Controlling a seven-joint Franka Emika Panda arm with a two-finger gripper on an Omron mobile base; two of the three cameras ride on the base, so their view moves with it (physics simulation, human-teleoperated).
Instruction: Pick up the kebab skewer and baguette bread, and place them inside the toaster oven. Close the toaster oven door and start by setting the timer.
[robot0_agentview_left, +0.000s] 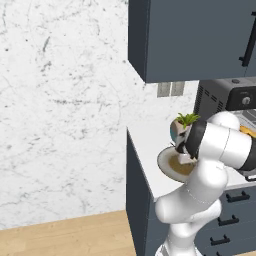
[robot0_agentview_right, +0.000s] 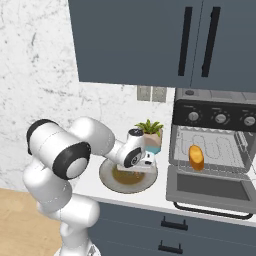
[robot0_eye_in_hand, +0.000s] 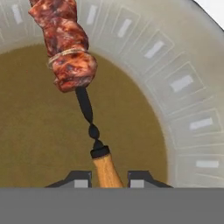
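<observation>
We find no readable text, brand or number anywhere. The toaster oven (robot0_agentview_right: 214, 150) carries three knobs along its top panel, at about two o'clock, perhaps with markings, but too small to tell.

Kebab skewer (robot0_eye_in_hand: 65, 48) showing reddish-brown mottled meat chunks, black twisted metal shaft, orange-tan wooden handle. Round plate (robot0_eye_in_hand: 183, 83) wearing pale grey rim patterned with lighter rectangular dashes in outlined panels, olive-brown centre. Oblong baguette bread (robot0_agentview_right: 196, 156) glowing golden-orange on wire rack. Boxy toaster oven (robot0_agentview_right: 215, 150) showing black control panel, dark grey body. Wall cabinets (robot0_agentview_right: 150, 40) appearing slate blue with black handles. Backsplash wall (robot0_agentview_left: 60, 100) carrying white marble, grey veining. Potted plant (robot0_agentview_right: 149, 127) showing green leaves.
</observation>
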